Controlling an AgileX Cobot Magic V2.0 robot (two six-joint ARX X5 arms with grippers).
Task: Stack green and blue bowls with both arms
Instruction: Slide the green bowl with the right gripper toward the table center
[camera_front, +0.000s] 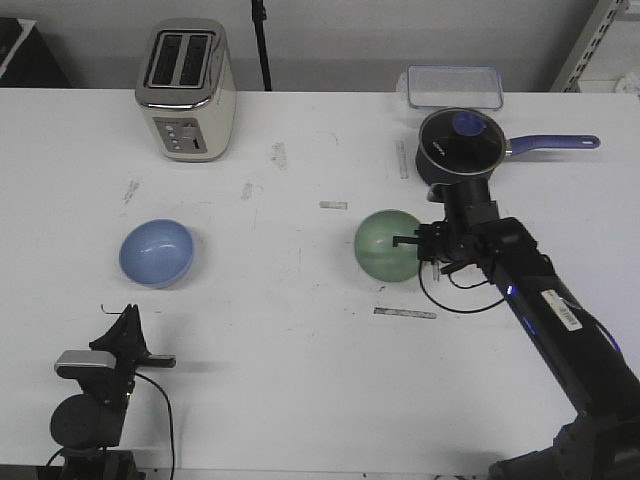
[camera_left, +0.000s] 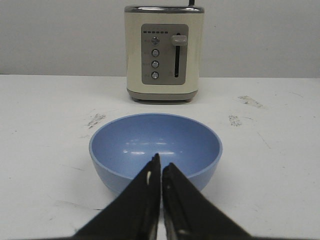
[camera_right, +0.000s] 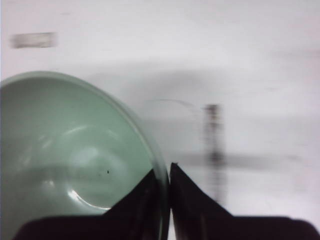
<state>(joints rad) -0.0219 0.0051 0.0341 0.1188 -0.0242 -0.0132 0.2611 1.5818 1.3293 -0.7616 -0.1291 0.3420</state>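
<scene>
while pinched by right hand (camera_front: 418, 243), green bowl (camera_front: 385, 246), nothing inside

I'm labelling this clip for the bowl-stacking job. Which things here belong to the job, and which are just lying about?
Part of the job:
green bowl, its rim pinched by the right gripper
blue bowl, untouched, in front of the shut left gripper

Just lying about:
toaster
saucepan
clear lidded container
</scene>
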